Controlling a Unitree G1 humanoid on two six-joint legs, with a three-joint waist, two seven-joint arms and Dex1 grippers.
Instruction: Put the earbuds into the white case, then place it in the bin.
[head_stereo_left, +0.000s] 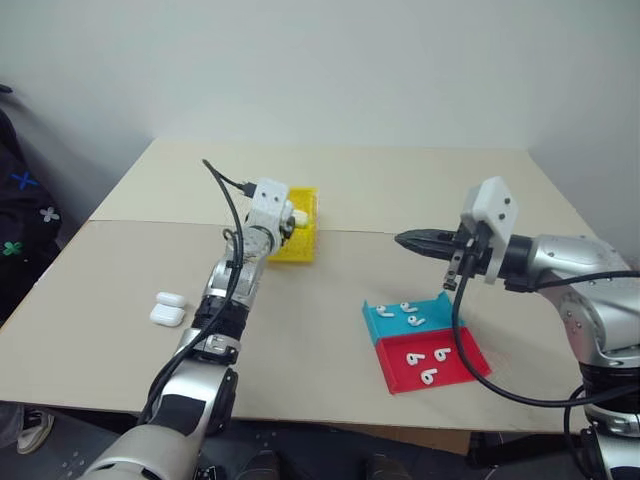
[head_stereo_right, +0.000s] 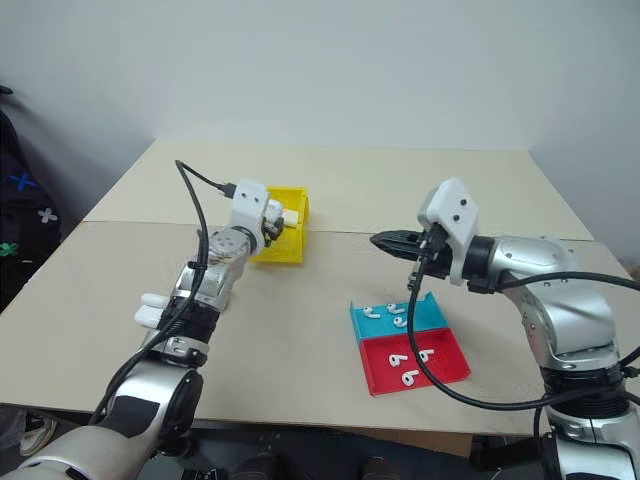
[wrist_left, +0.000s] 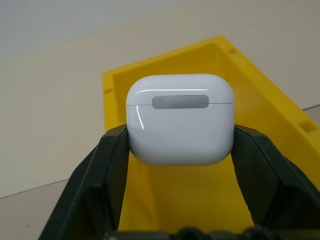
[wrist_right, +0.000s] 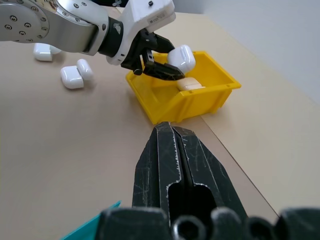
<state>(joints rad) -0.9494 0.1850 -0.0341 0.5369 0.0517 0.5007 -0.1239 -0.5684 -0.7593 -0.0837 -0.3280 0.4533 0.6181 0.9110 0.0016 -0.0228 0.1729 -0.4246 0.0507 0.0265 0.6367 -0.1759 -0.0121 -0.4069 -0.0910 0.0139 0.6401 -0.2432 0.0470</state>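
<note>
Tabletop: white case (wrist_left: 180, 119) (lid closed) hides bin (wrist_left: 260, 105) floor.

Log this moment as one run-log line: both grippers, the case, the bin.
left gripper: holding glossy white earbud case over small yellow plastic bin | right gripper: shut, empty, above table | bin: another case inside
</note>
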